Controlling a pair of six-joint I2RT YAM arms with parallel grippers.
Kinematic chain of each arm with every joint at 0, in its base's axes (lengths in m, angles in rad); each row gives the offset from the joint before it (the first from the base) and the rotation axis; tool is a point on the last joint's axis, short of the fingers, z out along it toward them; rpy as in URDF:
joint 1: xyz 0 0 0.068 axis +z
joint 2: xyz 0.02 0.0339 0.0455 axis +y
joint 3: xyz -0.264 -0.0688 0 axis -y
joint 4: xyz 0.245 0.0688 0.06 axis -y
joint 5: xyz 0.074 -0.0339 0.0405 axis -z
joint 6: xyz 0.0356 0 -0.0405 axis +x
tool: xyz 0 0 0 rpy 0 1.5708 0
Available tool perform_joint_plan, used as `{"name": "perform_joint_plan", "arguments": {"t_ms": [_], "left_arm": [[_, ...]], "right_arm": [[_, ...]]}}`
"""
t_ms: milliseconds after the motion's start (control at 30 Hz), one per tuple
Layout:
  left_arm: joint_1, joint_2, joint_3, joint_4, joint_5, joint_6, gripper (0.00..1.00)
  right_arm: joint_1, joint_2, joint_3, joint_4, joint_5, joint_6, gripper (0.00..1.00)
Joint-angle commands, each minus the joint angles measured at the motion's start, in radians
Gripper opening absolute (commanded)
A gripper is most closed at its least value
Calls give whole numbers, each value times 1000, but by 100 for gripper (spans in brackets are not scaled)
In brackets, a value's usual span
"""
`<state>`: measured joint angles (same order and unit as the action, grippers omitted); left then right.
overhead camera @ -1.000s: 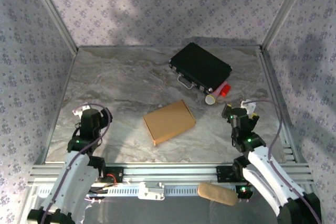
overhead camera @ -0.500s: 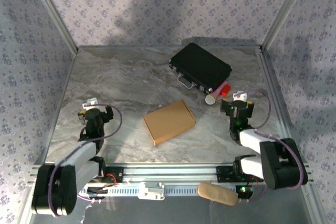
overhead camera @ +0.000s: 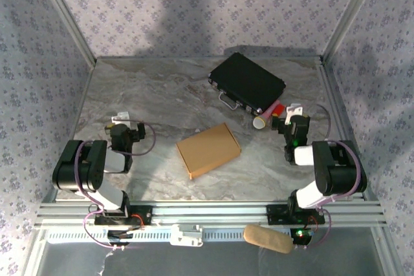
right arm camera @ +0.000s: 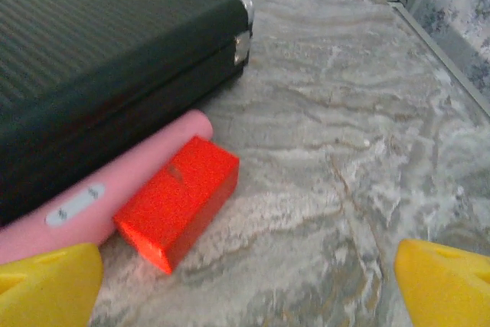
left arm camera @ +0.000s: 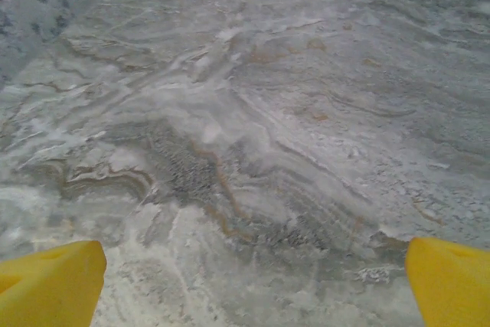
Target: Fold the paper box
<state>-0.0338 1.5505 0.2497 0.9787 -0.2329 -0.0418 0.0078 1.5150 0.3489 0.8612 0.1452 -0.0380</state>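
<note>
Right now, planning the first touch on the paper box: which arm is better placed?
Left, probably. The left gripper is open over bare table, with nothing between it and the paper box. The right gripper, also open, faces a red block and pink tube by the black case.

Left end effector (left arm camera: pixel 253 281) splayed, right one (right arm camera: pixel 246 282) too

marble table (overhead camera: pixel 149 95), paper box (overhead camera: pixel 208 150), black case (overhead camera: pixel 247 82)

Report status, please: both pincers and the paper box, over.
Left pincer open, above grey marble table. Right pincer open, facing small red block and pink tube by black case. Shallow tan cardboard box mid-table, untouched, nothing on it.
</note>
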Motion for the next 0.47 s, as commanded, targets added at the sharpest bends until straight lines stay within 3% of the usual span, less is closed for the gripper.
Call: {"name": "perform_joint_plan", "arguments": {"t_ms": [0, 33, 67, 133, 433], "left_arm": [[38, -18, 148, -121, 76, -14, 100], [42, -21, 158, -179, 90, -17, 100], [43, 0, 135, -81, 86, -12, 100], [43, -24, 153, -162, 86, -19, 100], [42, -18, 147, -134, 86, -15, 100]], "right_arm": [[-36, 3, 44, -62, -67, 19, 99], [-28, 6, 42, -54, -58, 14, 99], [-28, 4, 42, -60, -59, 15, 99], [-28, 4, 42, -58, -59, 15, 99], [-25, 3, 36, -48, -56, 10, 99]]}}
